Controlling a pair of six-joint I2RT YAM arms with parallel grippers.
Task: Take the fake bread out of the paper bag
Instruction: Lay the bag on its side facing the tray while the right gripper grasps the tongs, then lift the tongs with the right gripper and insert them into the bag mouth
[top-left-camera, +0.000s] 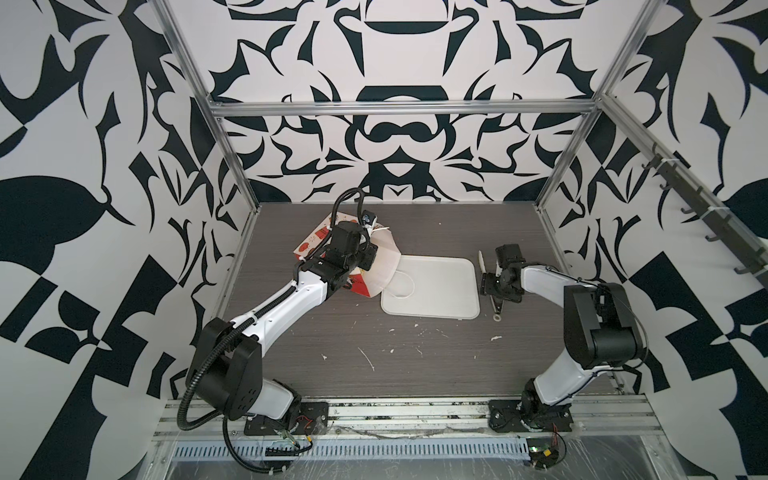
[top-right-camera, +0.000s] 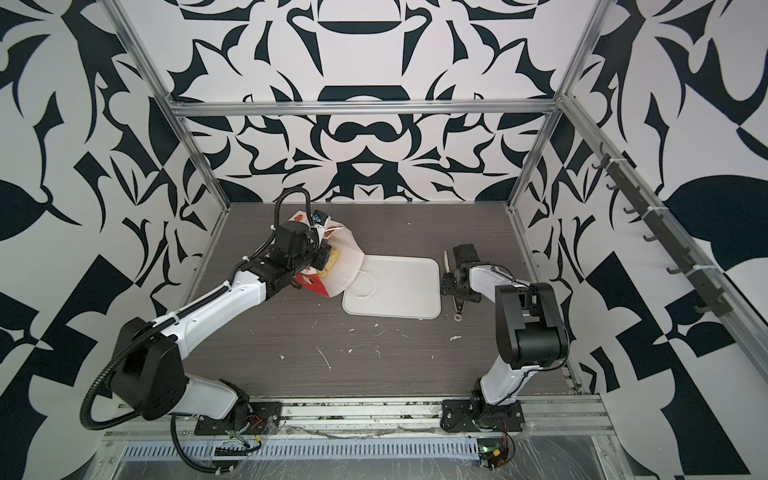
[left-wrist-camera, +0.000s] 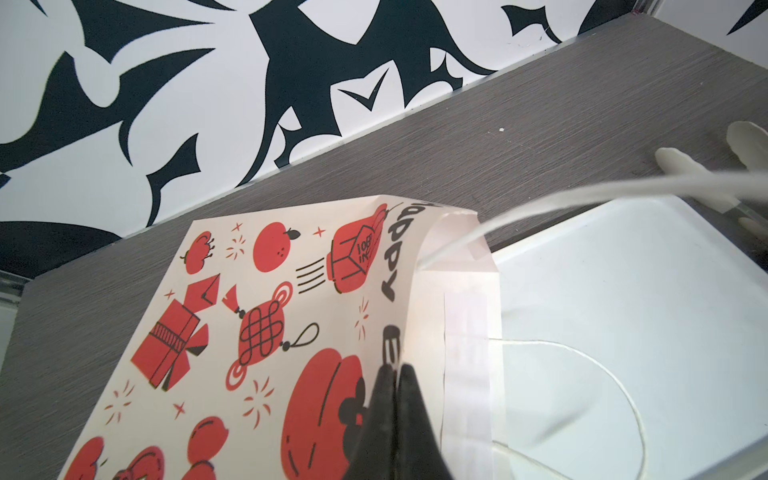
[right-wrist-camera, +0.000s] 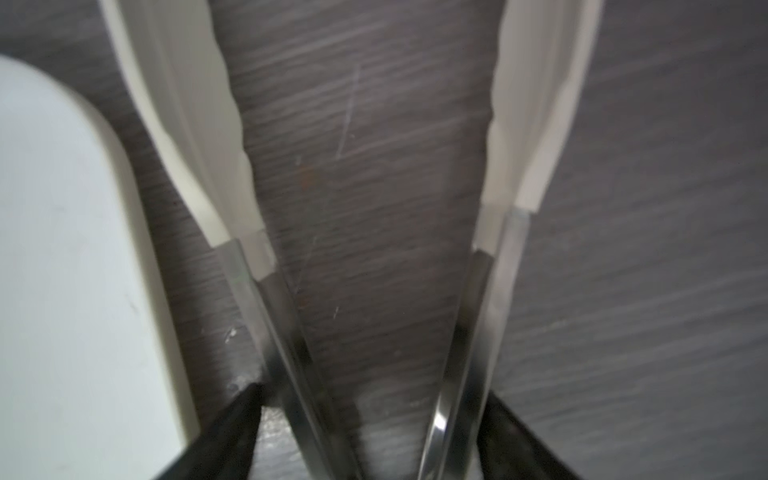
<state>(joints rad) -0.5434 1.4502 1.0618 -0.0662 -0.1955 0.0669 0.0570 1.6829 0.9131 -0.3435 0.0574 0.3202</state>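
The paper bag (top-left-camera: 309, 245) lies on its side at the back left, its white-lined mouth facing the tray. It is pale with red and black motifs (left-wrist-camera: 266, 316). My left gripper (left-wrist-camera: 392, 372) is shut on the upper edge of the bag's mouth. A yellow piece of the fake bread (top-right-camera: 332, 259) shows inside the mouth in a top view, partly hidden by the left wrist. My right gripper (right-wrist-camera: 374, 390) is right of the tray. Its fingers press both metal arms of a pair of tongs (right-wrist-camera: 282, 311). The white tong tips are spread apart with nothing between them.
A flat white tray (top-left-camera: 449, 291) sits mid-table with one corner under the bag's mouth. A cord handle (top-left-camera: 405, 286) loops onto it. The tongs (top-left-camera: 482, 262) lie along the tray's right side. White flecks dot the grey table (top-left-camera: 374, 353). Metal frame posts ring the workspace.
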